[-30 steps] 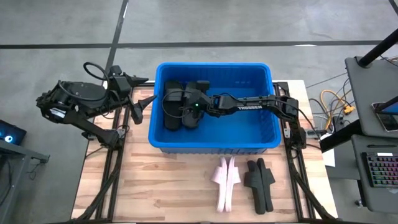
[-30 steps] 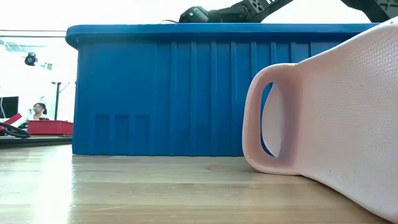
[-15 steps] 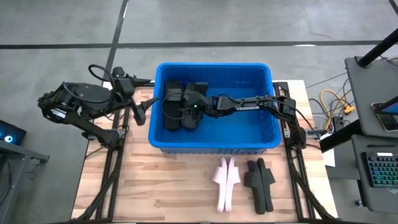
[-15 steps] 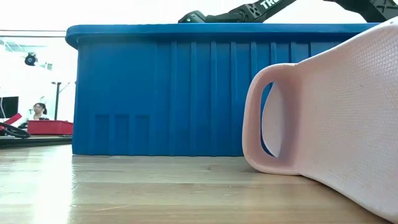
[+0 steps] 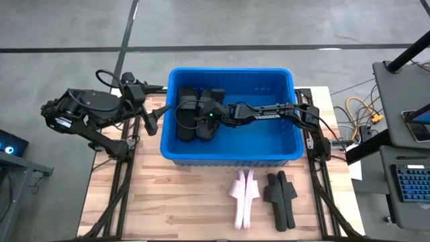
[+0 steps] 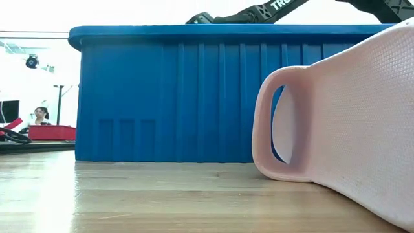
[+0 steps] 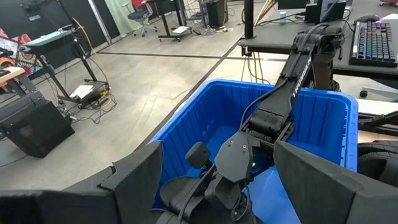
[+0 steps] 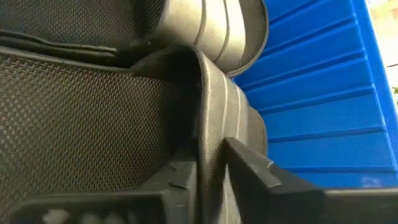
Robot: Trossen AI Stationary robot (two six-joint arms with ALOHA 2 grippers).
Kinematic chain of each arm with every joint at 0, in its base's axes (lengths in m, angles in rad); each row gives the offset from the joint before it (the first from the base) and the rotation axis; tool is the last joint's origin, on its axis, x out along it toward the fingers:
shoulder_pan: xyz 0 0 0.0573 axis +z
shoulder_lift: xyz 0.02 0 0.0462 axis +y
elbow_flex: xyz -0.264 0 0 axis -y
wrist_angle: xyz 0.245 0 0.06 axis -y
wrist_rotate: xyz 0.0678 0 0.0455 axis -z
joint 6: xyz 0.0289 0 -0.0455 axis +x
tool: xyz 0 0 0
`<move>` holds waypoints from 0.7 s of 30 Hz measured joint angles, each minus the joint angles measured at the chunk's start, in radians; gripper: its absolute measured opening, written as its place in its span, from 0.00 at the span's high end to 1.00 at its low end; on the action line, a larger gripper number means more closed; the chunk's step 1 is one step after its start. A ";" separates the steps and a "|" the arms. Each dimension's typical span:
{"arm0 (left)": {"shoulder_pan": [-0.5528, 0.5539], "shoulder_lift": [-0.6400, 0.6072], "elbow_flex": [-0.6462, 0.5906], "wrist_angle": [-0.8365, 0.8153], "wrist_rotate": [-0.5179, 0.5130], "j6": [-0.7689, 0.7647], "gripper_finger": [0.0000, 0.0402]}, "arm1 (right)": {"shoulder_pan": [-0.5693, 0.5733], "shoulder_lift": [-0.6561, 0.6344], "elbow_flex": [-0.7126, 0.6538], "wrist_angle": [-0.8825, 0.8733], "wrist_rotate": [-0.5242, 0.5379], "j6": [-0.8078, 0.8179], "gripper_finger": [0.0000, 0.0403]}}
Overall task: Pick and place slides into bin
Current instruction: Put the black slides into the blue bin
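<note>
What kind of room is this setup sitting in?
Probably a robotics lab or workshop: a bare concrete floor, desks with a keyboard and loose cables, and a wooden table fitted with robot arms.

I held my right gripper [image 5: 201, 115] extended far left, fingers slightly parted; my left gripper [image 5: 156, 115] waited open.

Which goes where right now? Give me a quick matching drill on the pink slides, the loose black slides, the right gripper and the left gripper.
Things:
1. pink slides
2. black slides on the table
3. right gripper
4. left gripper

Places:
A. outside the blue bin's left wall
B. inside the bin, at the black slides in the bin
C. on the table in front of the bin, nearer its middle
D. on the table, right of the pink pair

Pairs: 1-C, 2-D, 3-B, 4-A
</note>
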 joint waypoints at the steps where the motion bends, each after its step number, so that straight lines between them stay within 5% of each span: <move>1: 0.000 0.000 0.000 0.000 0.000 0.000 0.28 | 0.000 0.000 0.000 -0.002 0.000 0.000 0.78; 11: 0.000 0.000 0.000 -0.002 0.001 0.000 0.28 | -0.005 0.000 0.056 -0.141 -0.054 0.078 0.48; 21: 0.000 0.000 0.000 -0.003 0.006 0.003 0.28 | -0.008 -0.002 0.195 -0.346 -0.137 0.175 0.35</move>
